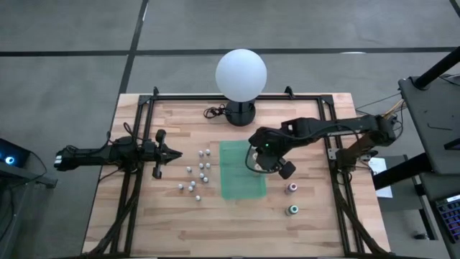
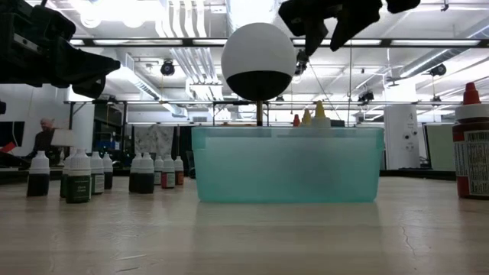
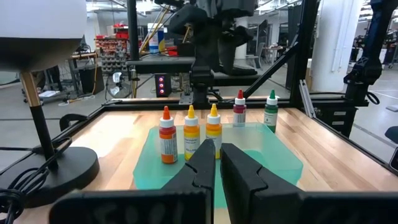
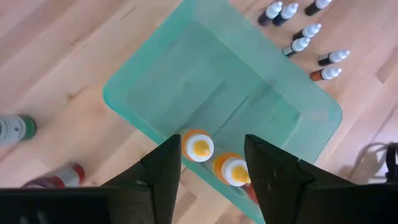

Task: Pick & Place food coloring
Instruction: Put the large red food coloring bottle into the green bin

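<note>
A translucent green tub (image 4: 155, 74) sits mid-table, just in front of the white globe lamp (image 1: 241, 72). Three food coloring bottles (image 3: 189, 134) stand upright in a row along one of its walls: orange-topped, then two with yellow tops, each with an amber body and white label. Seen from above, an orange and yellow cap (image 4: 199, 147) and a second cap (image 4: 235, 169) stand close together, a third barely visible beside them.

Outside the tub, on the right arm's side, a red-capped bottle (image 1: 292, 188) and a green-capped bottle (image 1: 292, 210) stand on the wood, near each other. On the opposite side, a loose cluster of small white-capped bottles (image 1: 195, 173) with dark contents stands on the table.

The right gripper (image 4: 211, 165) hangs above the tub's edge, jaws apart and empty, directly over the bottles inside. The left gripper (image 3: 214, 165) waits beside the small bottles, fingers closed on nothing.
</note>
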Robot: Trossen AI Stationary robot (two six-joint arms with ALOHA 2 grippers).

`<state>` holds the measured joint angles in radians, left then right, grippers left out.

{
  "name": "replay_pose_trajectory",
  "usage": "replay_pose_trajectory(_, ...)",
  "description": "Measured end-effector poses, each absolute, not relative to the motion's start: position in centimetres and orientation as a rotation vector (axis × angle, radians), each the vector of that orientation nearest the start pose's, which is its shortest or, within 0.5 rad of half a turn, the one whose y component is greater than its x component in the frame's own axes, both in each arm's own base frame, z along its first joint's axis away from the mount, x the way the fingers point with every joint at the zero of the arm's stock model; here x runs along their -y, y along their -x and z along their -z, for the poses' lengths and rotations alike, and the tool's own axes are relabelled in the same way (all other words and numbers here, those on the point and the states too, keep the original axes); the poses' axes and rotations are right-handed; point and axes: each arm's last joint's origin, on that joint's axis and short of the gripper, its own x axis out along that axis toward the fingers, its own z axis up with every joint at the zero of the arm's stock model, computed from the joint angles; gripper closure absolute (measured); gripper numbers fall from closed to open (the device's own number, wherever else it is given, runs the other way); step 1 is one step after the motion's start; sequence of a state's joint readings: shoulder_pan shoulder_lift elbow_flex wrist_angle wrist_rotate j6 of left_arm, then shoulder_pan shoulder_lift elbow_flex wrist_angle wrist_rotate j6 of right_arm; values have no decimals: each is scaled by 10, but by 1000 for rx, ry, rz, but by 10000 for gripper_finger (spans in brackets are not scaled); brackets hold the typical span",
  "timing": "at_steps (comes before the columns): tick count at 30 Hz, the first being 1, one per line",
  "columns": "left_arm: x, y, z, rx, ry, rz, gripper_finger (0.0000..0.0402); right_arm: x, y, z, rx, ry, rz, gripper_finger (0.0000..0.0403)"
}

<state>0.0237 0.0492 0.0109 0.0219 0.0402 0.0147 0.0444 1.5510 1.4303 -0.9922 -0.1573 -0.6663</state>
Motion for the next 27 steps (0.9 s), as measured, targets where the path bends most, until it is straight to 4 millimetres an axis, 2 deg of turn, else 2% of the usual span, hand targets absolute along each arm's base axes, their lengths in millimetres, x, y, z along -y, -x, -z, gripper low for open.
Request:
replay_pose_trajectory(8,-1,-100,-165,-16,-14,17,401,-18,-301,-318,-992,492,-509,247)
replay_pose_trajectory(20,-1,-100,-165,-16,-14,17,401,-18,-292,-322,-1022,416,-470,388)
replay_pose_trajectory(27,-1,-100,-165,-16,-14,17,401,-26,-274,-326,-1105,377,-489,394)
